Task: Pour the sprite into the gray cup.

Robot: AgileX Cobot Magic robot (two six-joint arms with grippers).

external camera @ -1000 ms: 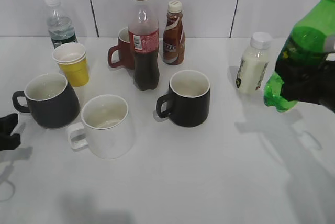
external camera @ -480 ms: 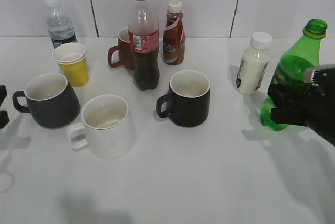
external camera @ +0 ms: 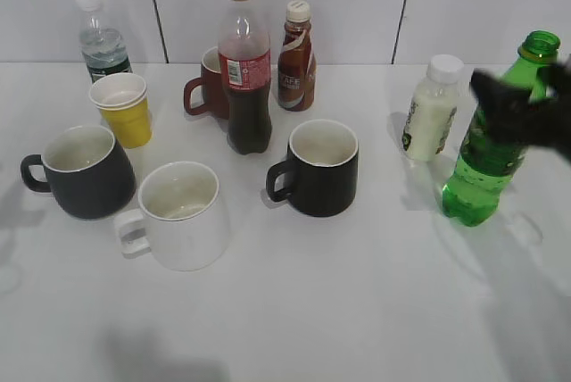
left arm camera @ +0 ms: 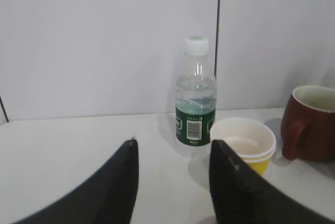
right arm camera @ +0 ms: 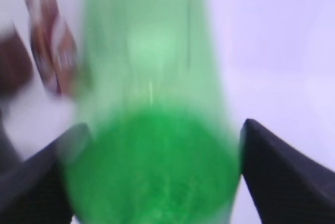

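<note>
The sprite (external camera: 477,187), a green uncapped bottle, stands upright on the table at the right. My right gripper (external camera: 526,114) is a dark blur level with its upper body. In the right wrist view the sprite (right arm camera: 157,156) fills the space between the jaws (right arm camera: 157,132), with a gap on the right side, so the jaws look open. The gray cup (external camera: 85,172) stands at the far left with its handle pointing left. My left gripper (left arm camera: 172,148) is open and empty and is out of the exterior view.
A white mug (external camera: 183,217) and a black mug (external camera: 321,172) stand mid-table. Behind them are a cola bottle (external camera: 245,61), a red mug (external camera: 207,83), a coffee bottle (external camera: 295,56), a yellow cup (external camera: 125,110) and a water bottle (external camera: 100,38). A white bottle (external camera: 431,105) stands beside the sprite.
The sprite came down from a tilt in the air to upright on the table. My right gripper let go and rose along it. My left gripper left the exterior view.
</note>
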